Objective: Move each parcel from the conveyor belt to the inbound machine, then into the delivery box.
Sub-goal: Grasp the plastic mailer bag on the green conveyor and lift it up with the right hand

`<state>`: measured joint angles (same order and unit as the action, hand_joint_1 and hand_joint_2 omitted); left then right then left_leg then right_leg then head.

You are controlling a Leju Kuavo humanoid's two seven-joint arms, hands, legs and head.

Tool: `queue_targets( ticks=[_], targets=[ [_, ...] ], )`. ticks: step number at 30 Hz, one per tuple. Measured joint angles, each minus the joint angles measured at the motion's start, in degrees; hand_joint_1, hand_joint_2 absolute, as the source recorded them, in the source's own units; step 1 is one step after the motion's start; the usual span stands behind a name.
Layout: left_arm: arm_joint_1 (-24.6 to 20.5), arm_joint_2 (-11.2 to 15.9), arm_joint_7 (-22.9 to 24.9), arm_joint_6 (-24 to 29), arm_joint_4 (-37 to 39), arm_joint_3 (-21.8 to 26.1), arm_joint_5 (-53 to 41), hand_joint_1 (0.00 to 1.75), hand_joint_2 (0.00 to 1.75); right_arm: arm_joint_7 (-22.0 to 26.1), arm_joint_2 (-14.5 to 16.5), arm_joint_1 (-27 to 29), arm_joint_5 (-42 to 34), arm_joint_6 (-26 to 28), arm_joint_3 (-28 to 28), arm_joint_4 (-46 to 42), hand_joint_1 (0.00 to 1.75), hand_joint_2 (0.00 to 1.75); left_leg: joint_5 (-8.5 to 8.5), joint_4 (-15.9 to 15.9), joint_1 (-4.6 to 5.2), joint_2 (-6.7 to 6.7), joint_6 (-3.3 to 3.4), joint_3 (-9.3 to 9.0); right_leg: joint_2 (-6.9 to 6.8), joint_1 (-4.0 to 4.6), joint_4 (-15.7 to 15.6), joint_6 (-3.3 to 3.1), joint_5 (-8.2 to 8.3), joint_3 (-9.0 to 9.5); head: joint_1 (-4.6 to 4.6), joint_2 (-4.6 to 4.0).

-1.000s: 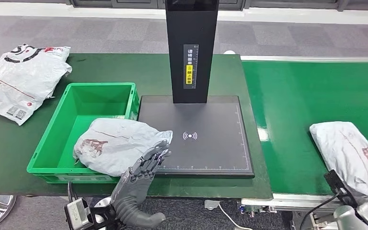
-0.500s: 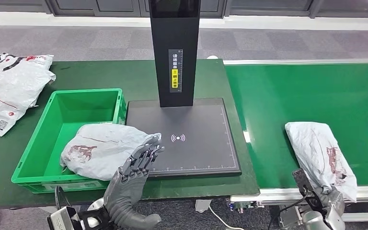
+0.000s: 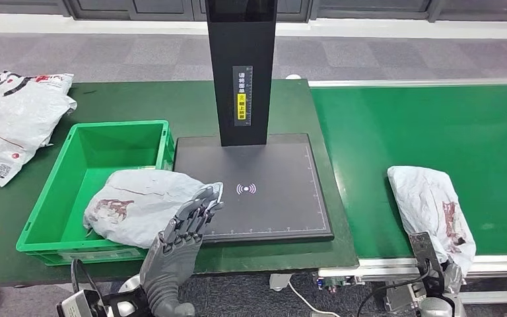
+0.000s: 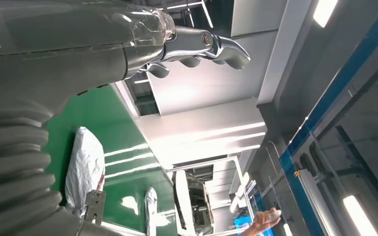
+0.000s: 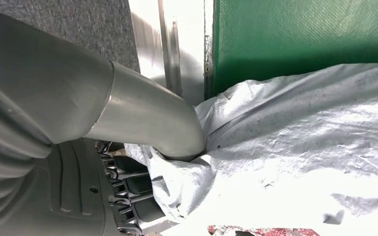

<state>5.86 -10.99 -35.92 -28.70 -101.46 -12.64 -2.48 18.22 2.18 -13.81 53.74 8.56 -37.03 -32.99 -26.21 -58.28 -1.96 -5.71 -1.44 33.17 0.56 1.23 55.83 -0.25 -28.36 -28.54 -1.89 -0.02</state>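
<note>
**Right hand grasps the belt parcel; left hand released beside the box**

In the right wrist view the thick grey thumb presses into the crumpled edge of a grey plastic parcel (image 5: 295,142) while the darker fingers (image 5: 133,189) curl under the same fold — the right hand (image 5: 142,162) is grasping it. In the head view that parcel (image 3: 429,208) lies at the lower right of the frame, on the near edge of the green conveyor belt (image 3: 422,125), its near end reaching the belt's silver rim, where the right hand (image 3: 439,281) sits mostly hidden under it.

The left hand (image 3: 178,241) stands at the lower centre-left of the head view, fingers (image 3: 201,205) extended and slightly apart, holding nothing — released. Its fingertips overlap the near right edge of a second grey parcel (image 3: 142,201) with a dark red print. That parcel lies in the near end of the green delivery box (image 3: 86,148), draped over the box's right wall, its tip on the black plate of the inbound machine (image 3: 264,191).

The machine's black column (image 3: 241,66) rises at the top centre, with a yellow-marked label on its face. Box and machine stand side by side on the dark green table (image 3: 171,99); the belt joins the table's right side. At the upper left of the frame a white mailer bag (image 3: 13,122) lies on the table's far left end, close beside the box.
</note>
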Motion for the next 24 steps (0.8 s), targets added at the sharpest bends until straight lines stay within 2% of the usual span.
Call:
queue_targets(
  ticks=[9,11,15,18,20,24],
  targets=[
    [0.1,0.0,-0.1,0.0,0.0,0.0,0.0,0.00,0.00,0.2,0.7,0.9,-0.9,-0.4,0.3,-1.8,1.75,1.75,0.21,0.0,0.06,0.02,0.22,0.05,-0.03,-0.04,0.0,0.06,0.13,-0.08,-0.01,0.01],
    [0.1,0.0,-0.2,0.0,0.0,0.0,0.0,0.00,0.00,1.7,0.8,1.2,-3.2,-1.5,0.3,-2.3,1.75,1.75,0.23,0.0,0.08,0.01,0.21,0.08,-0.01,-0.04,0.0,0.05,0.16,-0.15,-0.01,0.00],
    [0.1,0.2,-1.2,0.1,0.4,0.0,0.0,0.00,0.00,4.6,1.1,3.4,-12.3,-6.8,1.7,-6.2,1.75,1.75,0.32,0.1,0.23,-0.02,0.23,0.34,0.02,-0.16,0.1,0.06,0.28,-0.43,0.01,0.00],
    [0.0,0.4,-2.3,0.3,1.1,0.1,0.0,0.00,0.00,6.6,1.7,4.8,-20.9,-12.7,5.6,-14.8,1.75,1.75,0.72,0.1,0.67,0.26,0.48,0.57,-0.28,-0.59,0.4,0.19,0.39,-1.01,-0.01,0.00],
    [-0.1,0.6,-3.0,0.4,1.8,0.1,0.0,0.00,0.00,6.3,2.1,5.5,-26.2,-15.7,9.2,-23.4,1.75,1.75,1.23,0.1,0.97,1.08,0.70,0.76,-1.07,-0.92,0.6,0.28,0.41,-1.42,-0.02,0.01],
    [-0.3,0.8,-3.5,0.4,3.1,0.3,0.3,0.00,0.00,4.8,2.2,5.5,-31.2,-17.6,15.5,-40.7,1.75,1.75,1.94,0.1,1.29,2.65,0.66,1.69,-2.49,-1.17,0.9,0.38,0.46,-2.11,-0.01,0.01]
  ],
)
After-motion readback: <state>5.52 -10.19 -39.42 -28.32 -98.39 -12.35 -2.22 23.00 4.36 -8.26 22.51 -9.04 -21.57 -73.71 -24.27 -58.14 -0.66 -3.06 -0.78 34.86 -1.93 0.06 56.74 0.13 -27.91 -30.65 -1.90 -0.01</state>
